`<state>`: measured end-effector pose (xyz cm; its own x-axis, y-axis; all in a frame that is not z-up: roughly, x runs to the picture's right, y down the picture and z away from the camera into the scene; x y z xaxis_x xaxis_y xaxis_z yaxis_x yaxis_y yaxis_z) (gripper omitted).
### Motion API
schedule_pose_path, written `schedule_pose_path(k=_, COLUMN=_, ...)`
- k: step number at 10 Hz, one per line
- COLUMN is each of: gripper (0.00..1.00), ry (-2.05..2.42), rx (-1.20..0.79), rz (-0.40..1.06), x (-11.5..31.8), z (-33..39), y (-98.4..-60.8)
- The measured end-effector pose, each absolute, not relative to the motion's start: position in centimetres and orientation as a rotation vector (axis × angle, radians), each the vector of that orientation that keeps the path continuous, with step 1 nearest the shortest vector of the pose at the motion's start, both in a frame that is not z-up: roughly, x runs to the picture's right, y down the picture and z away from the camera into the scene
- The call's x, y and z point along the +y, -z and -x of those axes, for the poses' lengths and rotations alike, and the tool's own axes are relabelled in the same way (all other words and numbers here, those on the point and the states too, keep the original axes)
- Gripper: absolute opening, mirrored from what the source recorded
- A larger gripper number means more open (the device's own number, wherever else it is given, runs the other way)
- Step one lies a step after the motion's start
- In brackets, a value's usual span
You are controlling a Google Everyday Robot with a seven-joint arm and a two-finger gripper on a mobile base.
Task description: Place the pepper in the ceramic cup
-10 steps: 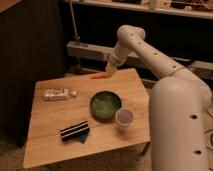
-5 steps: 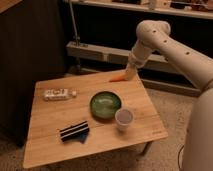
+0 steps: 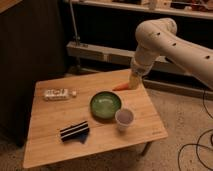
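Note:
The pepper [image 3: 121, 87] is a small orange-red tapered vegetable held well above the back right of the wooden table [image 3: 50, 120]. My gripper [image 3: 133, 81] comes down from the white arm at the right and is shut on the pepper's thick end. The ceramic cup [image 3: 124, 119] is small, white and round with a pale purplish inside. It stands upright near the table's front right, below and slightly left of the gripper, just right of the green dish.
A green round dish [image 3: 105, 105] sits mid-table. A white bottle [image 3: 57, 93] lies at the back left. A black striped object [image 3: 74, 130] lies at the front. Dark shelving stands behind, and cables lie on the floor at the right.
My arm has carried the pepper to the right along the table's back edge, from over the back middle toward the back right corner. The other objects have not moved.

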<state>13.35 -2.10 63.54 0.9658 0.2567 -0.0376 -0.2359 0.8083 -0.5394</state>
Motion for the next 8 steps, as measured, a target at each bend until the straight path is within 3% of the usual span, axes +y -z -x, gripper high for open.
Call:
schedule_pose_path(k=4, gripper=0.0, ry=-0.383, rx=0.03, rz=0.619, x=3.0, z=-18.5, y=-61.0)
schedule_pose_path(k=8, gripper=0.0, ry=-0.42, rx=0.013, rz=0.668, x=6.6, z=-19.1, y=-62.1)
